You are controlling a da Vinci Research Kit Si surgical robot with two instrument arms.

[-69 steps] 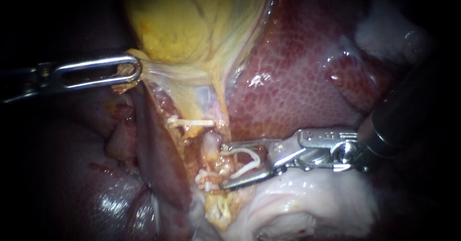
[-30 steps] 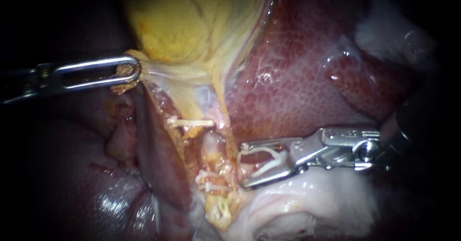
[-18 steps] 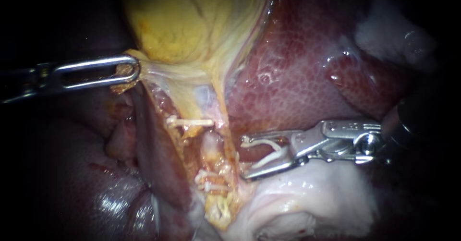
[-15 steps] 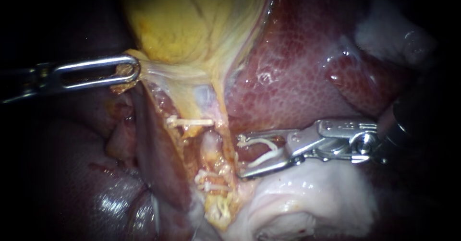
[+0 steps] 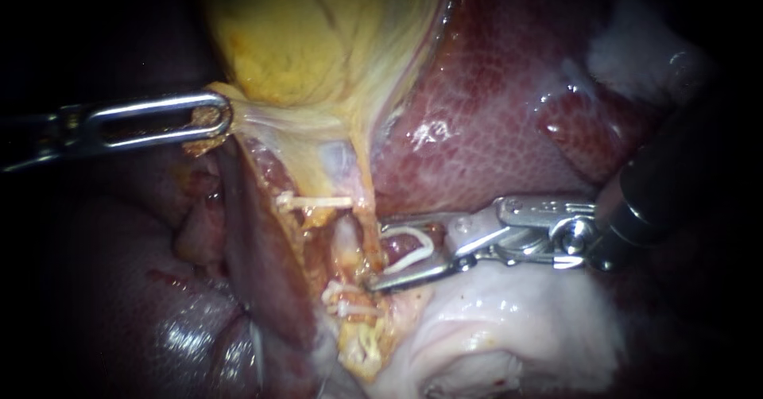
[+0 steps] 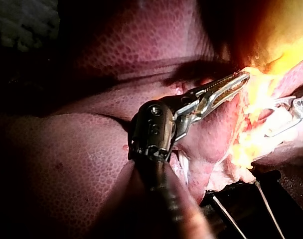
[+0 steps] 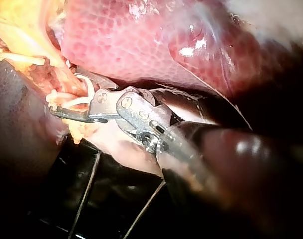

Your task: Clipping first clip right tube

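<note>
Across the upper right of the endoscope view lies the liver, with the yellow gallbladder beside it. The left instrument has its jaws closed on the gallbladder's pale lower edge. The right instrument has its jaws wide apart and carries a white clip between them, not yet squeezed. The jaw tips reach the pale tube, but I cannot tell if the tube is fully inside. Other clips sit on tissue nearby. I judge the clipping not yet done: seating and squeezing are left.
</note>
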